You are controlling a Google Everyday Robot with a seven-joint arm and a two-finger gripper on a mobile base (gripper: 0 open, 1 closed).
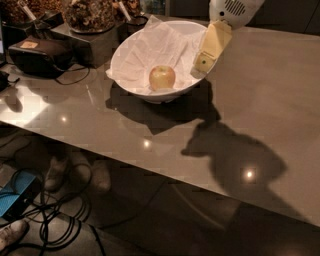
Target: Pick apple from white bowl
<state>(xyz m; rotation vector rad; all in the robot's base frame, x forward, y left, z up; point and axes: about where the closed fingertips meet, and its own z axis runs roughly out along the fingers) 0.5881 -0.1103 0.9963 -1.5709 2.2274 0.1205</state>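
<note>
The apple [162, 77], small, yellow-green with a reddish blush, sits in the white bowl [131, 80], which is lined with crumpled white paper and stands on the grey table [280, 100]. My gripper [204, 64] hangs from the white arm at the top right. Its cream-coloured tip is over the bowl's right rim, to the right of the apple and apart from it.
Dark bowls of brown snacks [89, 12] stand on a dark block behind the bowl at the top left. A black device [40, 55] with a cable lies at the left. Below the table's front edge are cables, a blue box [12, 199] and shoes on the floor.
</note>
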